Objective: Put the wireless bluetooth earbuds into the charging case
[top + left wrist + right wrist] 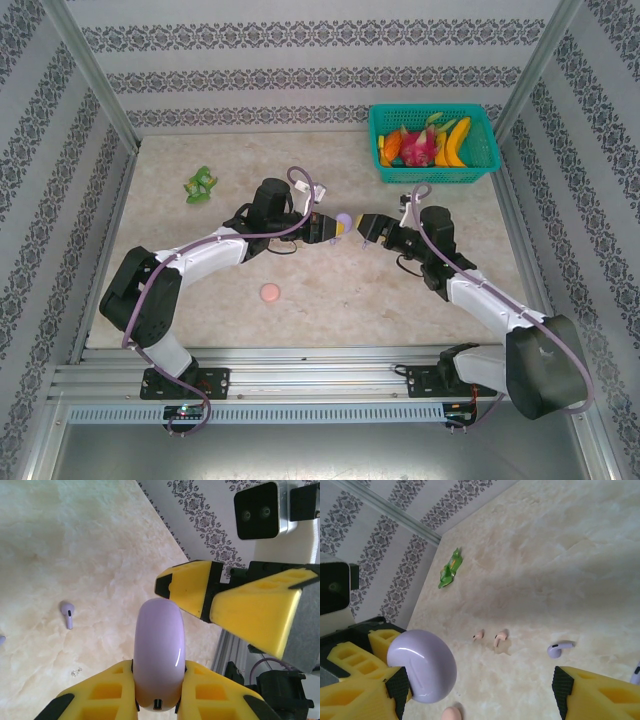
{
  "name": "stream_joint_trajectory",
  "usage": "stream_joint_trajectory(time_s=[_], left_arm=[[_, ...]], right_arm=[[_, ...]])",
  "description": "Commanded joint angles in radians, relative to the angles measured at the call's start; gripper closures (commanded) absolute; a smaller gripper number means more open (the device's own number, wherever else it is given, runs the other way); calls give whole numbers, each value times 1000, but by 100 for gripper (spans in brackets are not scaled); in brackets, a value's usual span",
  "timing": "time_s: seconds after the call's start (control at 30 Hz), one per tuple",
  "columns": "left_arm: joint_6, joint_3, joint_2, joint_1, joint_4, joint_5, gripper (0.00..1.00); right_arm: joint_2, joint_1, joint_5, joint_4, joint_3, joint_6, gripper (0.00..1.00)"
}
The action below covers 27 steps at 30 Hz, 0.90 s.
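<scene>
Four earbuds lie loose on the worktop (330, 300) near its middle: two lilac earbuds (560, 649), one cut by the frame edge, and two pink-beige earbuds (500, 638). Two charging cases are present. The lilac case (159, 650) is clamped edgewise in the left tool (335, 226) above mid-worktop, with its lid apparently shut. The pink case (270, 292) lies toward the near edge. The right tool (481, 687) stands open and empty, just beside the lilac case. Each bud is probably very light, rigid, glossy and prone to slip or roll; take hold gently across the stem. One fruit basket (440, 176) occupies the far right corner.
</scene>
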Motion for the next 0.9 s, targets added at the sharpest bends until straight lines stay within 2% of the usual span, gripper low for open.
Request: stream_joint_trajectory(time_s=[0.0, 0.2, 0.47, 0.87], left_arm=[[5, 17, -4, 8, 34, 16, 99], [5, 25, -6, 9, 26, 19, 99], [0, 21, -29, 8, 29, 31, 100], [-6, 21, -40, 8, 35, 45, 100]], right_arm=[[25, 36, -17, 3, 36, 9, 23], [104, 66, 9, 28, 51, 2, 24], [141, 20, 21, 59, 6, 2, 26], [199, 18, 0, 87, 26, 13, 27]])
